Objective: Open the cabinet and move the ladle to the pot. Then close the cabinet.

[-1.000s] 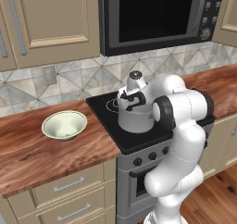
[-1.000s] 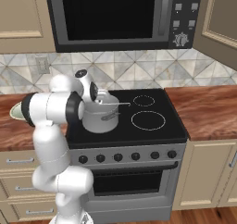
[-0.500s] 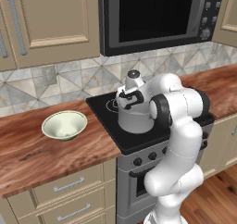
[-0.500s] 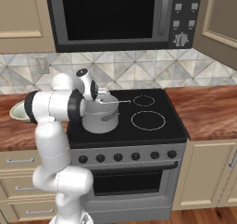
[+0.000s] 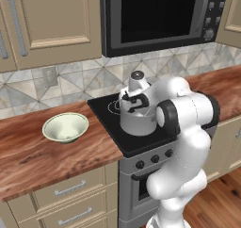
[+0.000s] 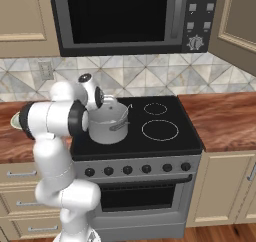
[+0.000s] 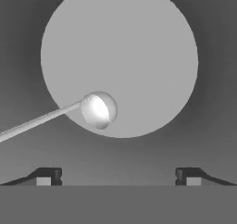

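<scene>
My fingers (image 7: 44,177) are spread wide, their two dark tips far apart at the bottom of the hand view, with nothing between them. The gripper (image 7: 118,177) points straight down into the pot (image 7: 139,42), whose round pale floor lies beyond the tips.

The ladle (image 7: 88,112) lies free inside the pot. Its rounded bowl rests near the edge of the floor on the side towards my fingers, and its thin handle runs from there out to the left edge of the hand view, leaning up against the pot wall. So the ladle is below and ahead of my fingers, with its long axis across the line of the hand, and I judge it released.

From the left base view, the gripper (image 5: 135,88) hangs just above the pot (image 5: 136,121), which stands on the near left burner of the stove (image 5: 141,147). A green bowl (image 5: 65,127) sits on the counter (image 5: 47,156) to the left, well apart from the pot. In the right base view the ladle handle (image 6: 129,107) pokes just over the pot rim (image 6: 107,118).

The cabinet (image 6: 235,26) matters next. Its door at the upper right stands swung out towards me, to the right of the microwave (image 6: 125,16). It lies up and well to the right of the hand, so I judge the move ahead is a lift clear of the pot, then a reach right to push that door closed.
</scene>
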Controlling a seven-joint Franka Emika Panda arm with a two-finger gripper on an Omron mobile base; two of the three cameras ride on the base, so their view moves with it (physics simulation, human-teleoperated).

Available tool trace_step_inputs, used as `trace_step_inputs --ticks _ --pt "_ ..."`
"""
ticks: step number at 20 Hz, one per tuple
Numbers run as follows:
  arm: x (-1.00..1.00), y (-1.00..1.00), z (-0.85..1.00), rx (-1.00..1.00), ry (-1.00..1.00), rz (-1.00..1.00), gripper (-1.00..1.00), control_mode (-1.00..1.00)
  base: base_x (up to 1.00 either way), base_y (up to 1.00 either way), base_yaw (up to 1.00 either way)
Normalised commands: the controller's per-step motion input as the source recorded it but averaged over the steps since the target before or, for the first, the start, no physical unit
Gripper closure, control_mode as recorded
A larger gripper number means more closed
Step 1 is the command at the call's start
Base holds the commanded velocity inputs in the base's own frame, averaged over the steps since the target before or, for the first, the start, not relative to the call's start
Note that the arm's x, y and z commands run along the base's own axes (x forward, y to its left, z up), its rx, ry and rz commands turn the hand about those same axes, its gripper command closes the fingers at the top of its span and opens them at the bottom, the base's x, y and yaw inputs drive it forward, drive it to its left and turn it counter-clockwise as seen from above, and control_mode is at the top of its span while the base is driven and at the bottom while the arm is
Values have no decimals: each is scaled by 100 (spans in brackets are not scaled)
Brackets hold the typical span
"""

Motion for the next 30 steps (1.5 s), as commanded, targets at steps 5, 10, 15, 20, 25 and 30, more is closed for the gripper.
trace_step_inputs --ticks 5,10,15,20,25,30 --pt "-96 -10 58 8 -24 0 -100 -100 0 0 0" --pt "-100 -21 51 12 -20 0 -100 -100 0 0 0" --pt "-100 -14 60 12 -14 0 -100 -100 0 0 0" --pt "-100 0 59 2 -1 0 -100 -100 0 0 0" --pt "-100 0 30 0 2 0 -100 -100 0 0 0" --pt "-100 0 18 0 3 0 -100 -100 0 0 0"
